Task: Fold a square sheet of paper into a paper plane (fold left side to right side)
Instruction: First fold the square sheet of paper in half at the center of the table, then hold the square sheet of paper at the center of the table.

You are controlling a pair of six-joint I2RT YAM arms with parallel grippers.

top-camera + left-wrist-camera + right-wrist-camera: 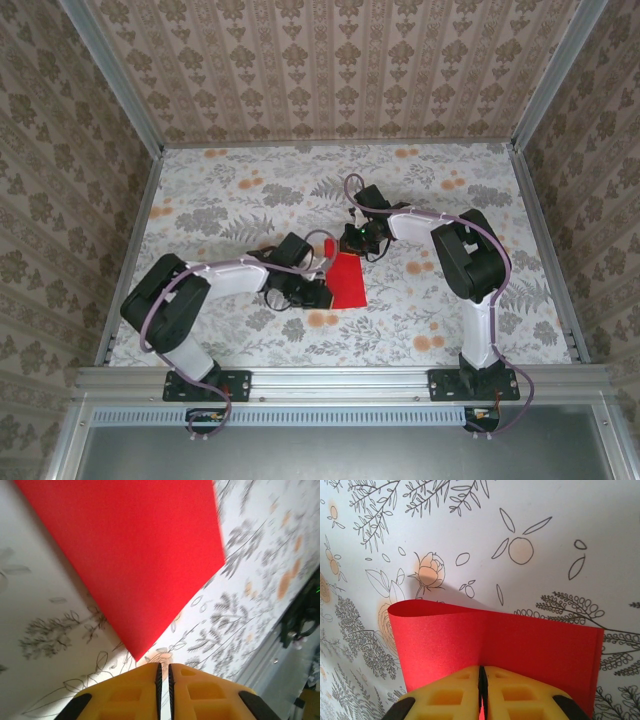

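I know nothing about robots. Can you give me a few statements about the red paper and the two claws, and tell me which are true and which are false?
1. The square sheet of paper is bright red. True.
2. The left gripper is wide open. False: it is only slightly open, with a corner of the paper just ahead of it.
3. The right gripper is pressing down on the paper. True.
4. The paper lies completely flat. False: in the right wrist view, one side bends over in a rounded curl.
5. The table is plain white. False: it is printed with flowers and leaves.
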